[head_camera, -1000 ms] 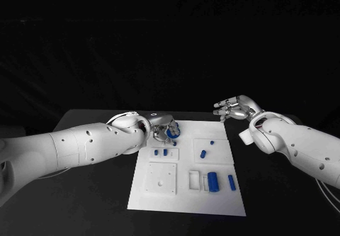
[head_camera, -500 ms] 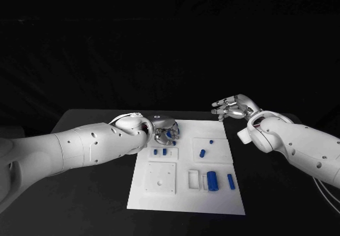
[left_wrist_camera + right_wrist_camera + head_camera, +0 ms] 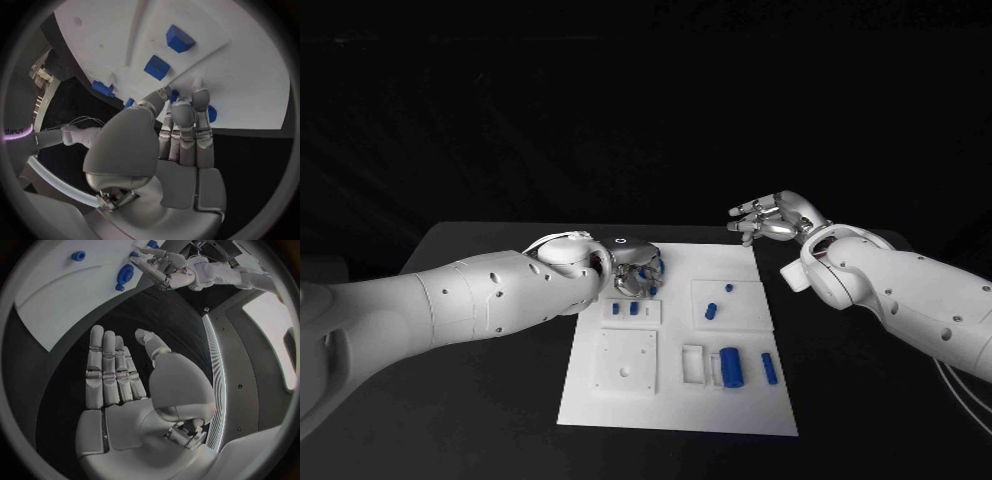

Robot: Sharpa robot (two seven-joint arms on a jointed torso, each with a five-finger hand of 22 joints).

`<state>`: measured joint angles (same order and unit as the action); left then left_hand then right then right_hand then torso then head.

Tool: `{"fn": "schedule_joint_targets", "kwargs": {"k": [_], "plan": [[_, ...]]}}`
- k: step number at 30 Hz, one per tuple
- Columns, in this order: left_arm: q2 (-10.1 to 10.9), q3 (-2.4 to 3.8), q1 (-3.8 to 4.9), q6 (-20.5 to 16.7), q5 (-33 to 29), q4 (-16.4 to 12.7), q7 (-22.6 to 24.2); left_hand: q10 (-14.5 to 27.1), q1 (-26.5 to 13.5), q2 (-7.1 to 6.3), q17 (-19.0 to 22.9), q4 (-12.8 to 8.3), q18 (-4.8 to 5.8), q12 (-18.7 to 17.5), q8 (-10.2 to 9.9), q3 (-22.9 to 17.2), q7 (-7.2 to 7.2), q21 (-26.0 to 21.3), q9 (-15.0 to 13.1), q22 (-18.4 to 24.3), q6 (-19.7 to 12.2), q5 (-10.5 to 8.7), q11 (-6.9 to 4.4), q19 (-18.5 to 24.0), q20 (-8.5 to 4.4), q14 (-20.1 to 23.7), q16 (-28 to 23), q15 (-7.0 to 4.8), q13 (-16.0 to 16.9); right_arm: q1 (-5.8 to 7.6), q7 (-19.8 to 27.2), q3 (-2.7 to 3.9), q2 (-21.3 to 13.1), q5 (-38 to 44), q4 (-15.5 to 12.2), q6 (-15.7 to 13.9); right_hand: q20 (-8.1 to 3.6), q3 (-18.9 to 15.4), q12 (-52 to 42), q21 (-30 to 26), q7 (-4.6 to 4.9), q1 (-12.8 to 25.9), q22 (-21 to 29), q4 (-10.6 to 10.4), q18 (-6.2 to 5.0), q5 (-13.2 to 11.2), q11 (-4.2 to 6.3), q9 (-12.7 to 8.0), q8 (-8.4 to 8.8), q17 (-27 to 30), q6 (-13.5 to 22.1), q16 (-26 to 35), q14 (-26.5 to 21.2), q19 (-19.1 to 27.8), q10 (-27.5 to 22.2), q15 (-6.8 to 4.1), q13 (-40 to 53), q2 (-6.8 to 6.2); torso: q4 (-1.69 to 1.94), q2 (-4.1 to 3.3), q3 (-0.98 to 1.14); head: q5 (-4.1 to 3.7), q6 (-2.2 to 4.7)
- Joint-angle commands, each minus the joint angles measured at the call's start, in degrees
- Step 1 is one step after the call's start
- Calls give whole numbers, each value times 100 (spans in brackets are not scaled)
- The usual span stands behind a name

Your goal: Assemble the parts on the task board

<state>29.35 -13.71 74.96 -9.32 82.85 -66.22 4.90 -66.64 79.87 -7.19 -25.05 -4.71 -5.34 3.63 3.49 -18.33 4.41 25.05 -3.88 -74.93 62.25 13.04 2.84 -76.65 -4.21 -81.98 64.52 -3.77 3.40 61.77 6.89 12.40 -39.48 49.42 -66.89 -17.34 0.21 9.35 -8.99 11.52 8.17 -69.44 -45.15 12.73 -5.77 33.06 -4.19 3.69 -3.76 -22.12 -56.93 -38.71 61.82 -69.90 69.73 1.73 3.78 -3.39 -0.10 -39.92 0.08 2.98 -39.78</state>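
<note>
The white task board (image 3: 678, 400) lies in the middle of the black table. My left hand (image 3: 636, 271) sits low over the board's far left corner, its fingers (image 3: 184, 112) pointing down onto the white surface. It reaches for a small blue part (image 3: 210, 114) that is mostly hidden behind the fingertips. Just in front of this hand two small blue blocks (image 3: 626, 309) stand in a little plate. My right hand (image 3: 773, 220) hovers past the board's far right corner, fingers spread, palm (image 3: 125, 390) empty.
On the board's right plate lie two blue pieces (image 3: 715, 308). At the near side are a white square plate (image 3: 627, 362), a white frame (image 3: 694, 365), a blue cylinder (image 3: 731, 367) and a blue bar (image 3: 769, 368). Bare black table (image 3: 473, 400) flanks the board.
My left hand has sunk a little toward the board, and the blue part it reaches for is now mostly covered by its fingers. The right hand has hardly moved.
</note>
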Motion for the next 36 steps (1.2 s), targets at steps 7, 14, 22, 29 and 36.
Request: {"fn": "schedule_joint_targets", "kwargs": {"k": [7, 14, 22, 29, 36], "plan": [[-67, 3, -48, -28, 100, 78, 19, -128, -53, 77, 38, 3, -119, -25, 14, -27, 8, 75, 3, -111, 85, 7, 0, 69, 3, 36, 57, 35, -3, -2, 68, 3, 14, 49, -19, 26, 12, 28, 32, 22, 26, 35, -5, -5, -75, 17, -35, -4, 4, -8, -12, -31, 26, 9, 19, -6, -9, 1, 5, 8, 9, -4, -16], [-85, 3, -54, -40, 101, 104, -5, -178, -50, 109, 57, 13, -128, -23, 16, -24, 20, 98, 2, -109, 102, -3, -4, 82, 12, 39, 77, 42, -2, -2, 69, 3, 17, 51, -21, 26, 12, 27, 37, 14, 25, 36, 0, -15, -75, 19, -34, -4, 3, -8, -16, -32, 23, 3, 23, -6, -9, 1, 2, 10, 8, -8, -12], [-95, 3, -55, 46, 103, 131, -37, -307, -16, 194, 86, 16, -142, -25, 15, 7, 53, 128, 2, -109, 221, -17, -12, 123, 35, 46, 107, 70, -2, -1, 69, 3, 14, 51, -25, 30, 12, 27, 37, 14, 25, 36, 0, -15, -75, 19, -34, -4, 3, -8, -16, -32, 23, 3, 23, -6, -9, 1, 6, 7, 7, -7, -20], [-115, 3, -56, 14, 100, 140, 0, -455, -16, 279, 114, 52, -153, -18, 26, 102, 47, 157, -6, -106, 354, -77, -44, 149, 51, 54, 128, 77, 1, -1, 69, 3, 18, 65, -25, 31, 13, 29, 38, 6, 24, 40, 4, -27, -73, 19, -33, -4, 4, -8, -19, -32, 22, 3, 27, -6, -9, 4, 9, 9, 5, -2, -17], [-125, 3, -56, -81, 95, 158, 39, -711, 52, 382, 132, 28, -162, -19, 28, 229, 50, 179, -14, -104, 592, -88, -88, 154, 57, 60, 146, 85, 3, -1, 70, 3, 20, 68, -24, 32, 13, 29, 38, 6, 24, 40, 4, -27, -73, 19, -33, -4, 4, -8, -19, -32, 22, 3, 27, -6, -9, 4, 6, 9, 3, -9, -12]]}}
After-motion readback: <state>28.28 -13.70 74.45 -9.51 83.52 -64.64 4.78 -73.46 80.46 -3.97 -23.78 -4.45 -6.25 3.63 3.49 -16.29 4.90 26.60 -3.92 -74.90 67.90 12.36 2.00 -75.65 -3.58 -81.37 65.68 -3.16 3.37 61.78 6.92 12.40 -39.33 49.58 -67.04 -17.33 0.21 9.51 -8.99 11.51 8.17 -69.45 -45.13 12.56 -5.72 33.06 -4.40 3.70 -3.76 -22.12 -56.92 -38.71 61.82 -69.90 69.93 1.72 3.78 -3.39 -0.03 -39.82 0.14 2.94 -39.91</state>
